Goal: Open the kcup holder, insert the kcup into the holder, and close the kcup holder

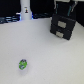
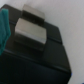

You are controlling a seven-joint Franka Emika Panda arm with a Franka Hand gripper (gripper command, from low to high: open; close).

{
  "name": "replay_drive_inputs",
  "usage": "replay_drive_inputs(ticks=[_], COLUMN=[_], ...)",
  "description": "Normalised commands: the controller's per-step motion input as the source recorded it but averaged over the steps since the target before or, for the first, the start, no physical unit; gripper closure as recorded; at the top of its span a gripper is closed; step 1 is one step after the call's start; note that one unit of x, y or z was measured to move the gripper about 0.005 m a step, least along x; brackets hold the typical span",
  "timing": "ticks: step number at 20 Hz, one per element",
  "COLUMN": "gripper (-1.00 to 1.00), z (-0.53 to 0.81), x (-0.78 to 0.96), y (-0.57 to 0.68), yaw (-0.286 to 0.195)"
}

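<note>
The kcup [image 1: 23,64], a tiny round pod with a green patterned top, lies on the white table near the front, toward the exterior view's left. The kcup holder [image 1: 62,26], a black boxy block with two pale raised handles on its front, stands at the back right. My gripper [image 1: 63,8] hangs dark and blurred right above the holder, far from the kcup. In the wrist view the holder [image 2: 45,55] fills the picture, with a pale raised rectangular handle [image 2: 31,30] close by. A teal finger [image 2: 4,27] shows at the frame's edge. The frames do not show how the jaws stand.
A tall white bottle-shaped post [image 1: 25,10] with black marks stands at the back, toward the exterior view's left. Dark clutter [image 1: 7,20] lines the table's back edge. The white table [image 1: 50,60] spreads between the holder and the kcup.
</note>
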Motion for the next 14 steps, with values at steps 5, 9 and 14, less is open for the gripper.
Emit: replay_drive_inputs(ticks=[5,9,14], gripper=[-1.00,-1.00,-1.00], z=[-0.30,-0.34,-0.36], x=[-0.23,-0.27,-0.36], y=[0.50,0.38,0.18], yaw=[-0.155,-0.171,-0.169])
